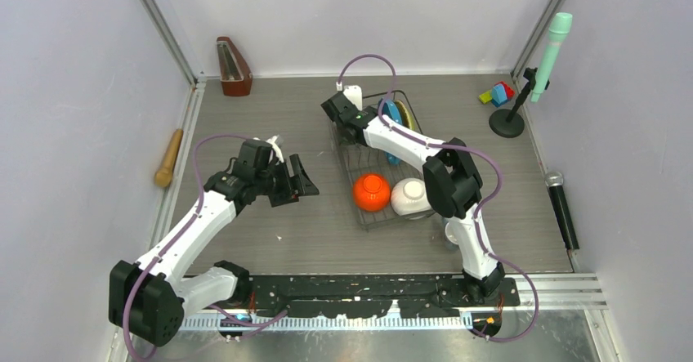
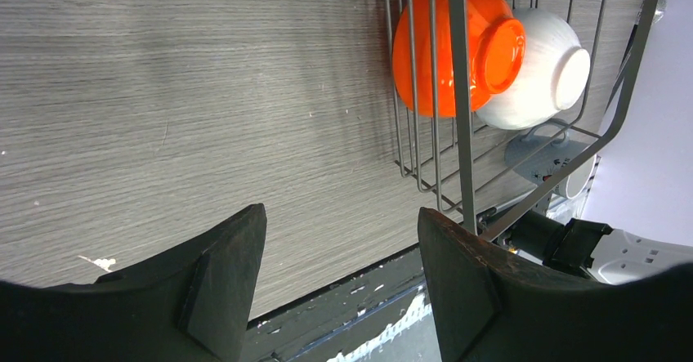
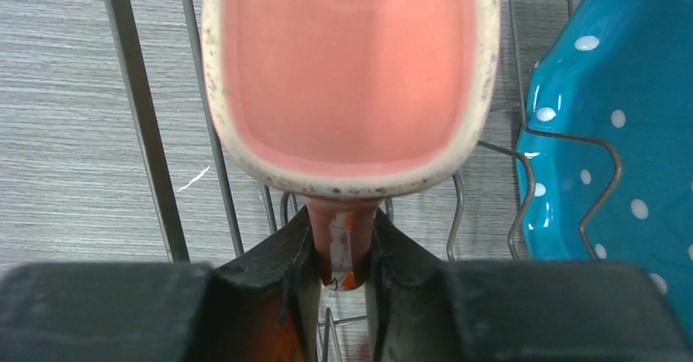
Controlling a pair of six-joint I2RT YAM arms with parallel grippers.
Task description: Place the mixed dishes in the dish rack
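Dish rack (image 1: 350, 163): dark wire basket on the worktop, right of centre, its long side running away from my bases.
Pink mug (image 3: 351, 76): on its side over the rack's far left corner, its pink inside and speckled cream rim facing my right wrist.
Right jaws: clamped on the mug's handle.
Left jaws: apart and holding nothing, over bare worktop left of the rack.
Orange bowl (image 1: 372, 192): upside down at the rack's near end, touching the white bowl (image 1: 409, 197) on its right, which is also upside down.
Blue plate (image 3: 605, 117): on edge between the prongs at the far end – white dots on its back.
Grey-blue mug (image 2: 539, 156): just outside the rack's near end, mostly hidden.
Worktop (image 1: 270, 117): grey wood grain with a few white flecks.
Room: pale walls on three sides – metal frame posts (image 1: 163, 27) in the far corners.
Left edge: wooden rolling pin (image 1: 169, 158); brown metronome (image 1: 233, 67) in the far corner.
Right side: toy blocks (image 1: 497, 94), green microphone (image 1: 554, 51) on a stand, black microphone (image 1: 562, 207) lying flat.
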